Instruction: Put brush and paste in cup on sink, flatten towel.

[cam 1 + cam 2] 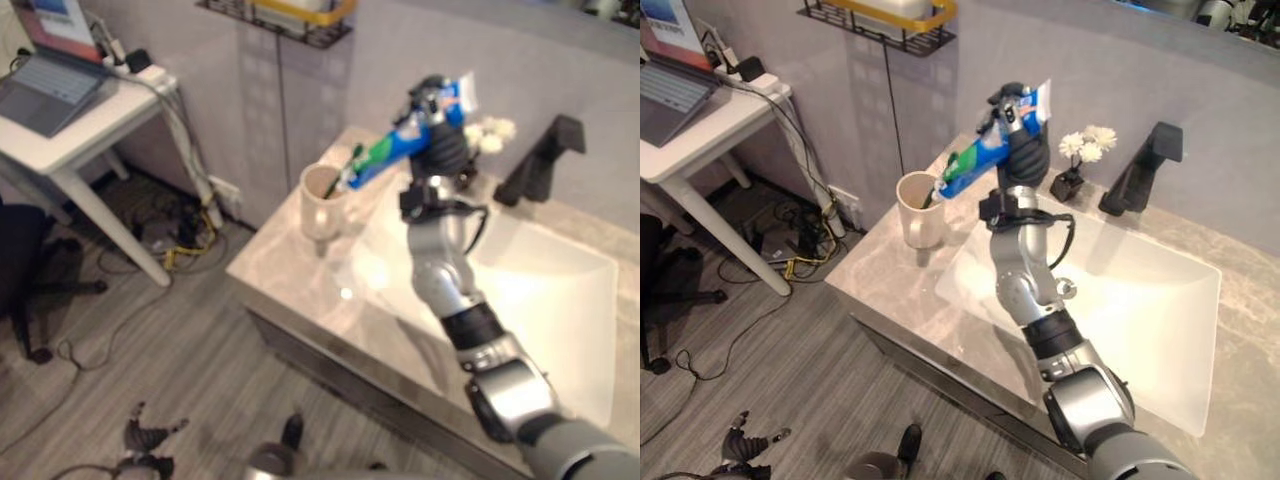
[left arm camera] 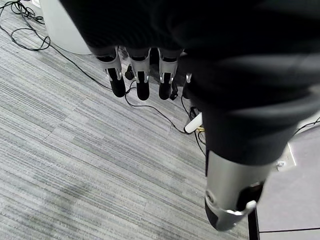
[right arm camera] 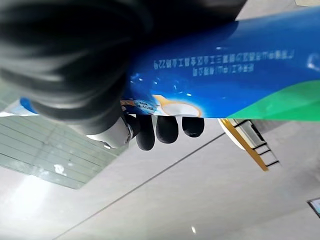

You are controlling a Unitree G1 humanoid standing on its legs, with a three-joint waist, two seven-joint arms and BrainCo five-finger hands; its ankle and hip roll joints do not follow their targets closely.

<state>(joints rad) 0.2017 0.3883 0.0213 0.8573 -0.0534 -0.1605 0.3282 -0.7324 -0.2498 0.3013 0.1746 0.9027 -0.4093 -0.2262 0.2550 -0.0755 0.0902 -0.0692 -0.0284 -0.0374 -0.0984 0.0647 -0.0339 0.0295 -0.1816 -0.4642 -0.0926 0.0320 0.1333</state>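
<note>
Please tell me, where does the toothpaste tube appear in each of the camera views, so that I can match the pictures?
Left eye view: toothpaste tube upper centre, slanting from the right hand down to the cup.
Right eye view: upper centre, same slant, by the cup's rim.
Left wrist view: floor and the open left hand here, no tube.
Right wrist view: blue and green band across the top.
Shared landmark: the cup.
</note>
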